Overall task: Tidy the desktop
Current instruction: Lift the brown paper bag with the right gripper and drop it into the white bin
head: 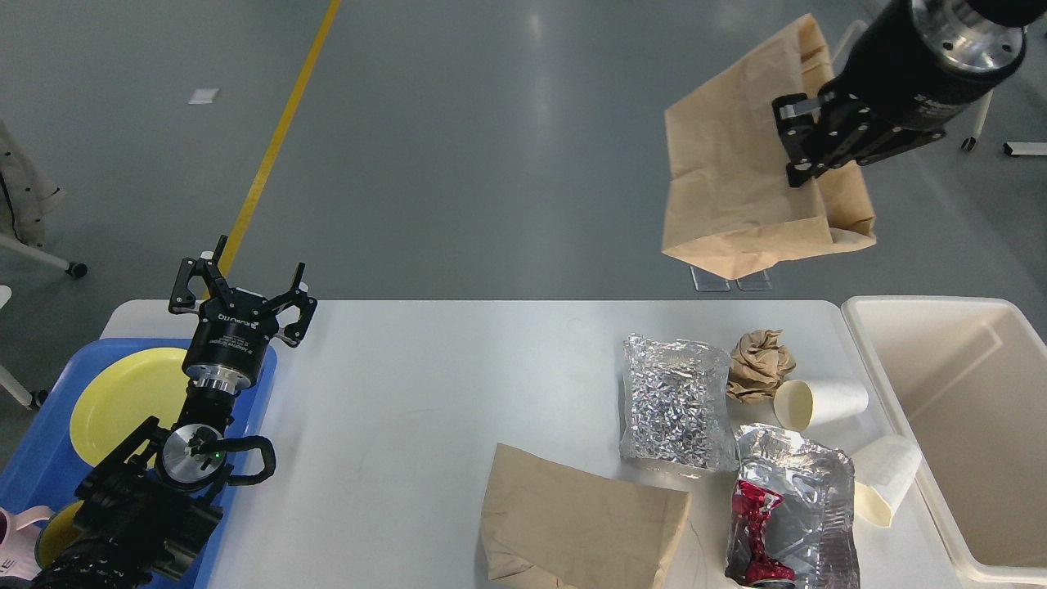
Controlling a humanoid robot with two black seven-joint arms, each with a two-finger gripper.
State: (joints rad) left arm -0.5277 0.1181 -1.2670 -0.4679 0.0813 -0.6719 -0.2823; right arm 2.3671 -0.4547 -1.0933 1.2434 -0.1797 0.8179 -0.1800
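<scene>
The desktop (409,393) filled the lower half of the head view, white w/ rounded corners, running from the blue tray (33,458) at its left end to the cream bin (965,458) at its right. Right half of it carried the clutter: a crinkled foil bag (672,405) lying flat, a crumpled brown paper ball (759,364) just beside its upper right corner, and a white paper cup (820,403) on its side, touching or nearly touching that ball. Below the cup, a second foil wrapper (797,507) w/ something red (757,528) showing at its left edge; couldn't tell what the red item was. A second paper cup (883,489) was tipped over between that wrapper and the bin wall. At the near edge, a flat brown paper bag (581,528) lay partly cut off by the frame.

Up top right, well above the desktop and beyond its far edge: right gripper (806,143) pinched tight on a raised brown paper bag (736,188), bag hanging open-side right, over the floor, not over the bin.

Left side: left gripper (243,286) hovered over the desktop's left corner, just past the tray's far rim, fingers spread wide, holding nothing. The tray held a yellow plate (123,401), partly hidden by the left arm. A pink item (20,536) poked in at the bottom left corner, too cut off to ID.
</scene>
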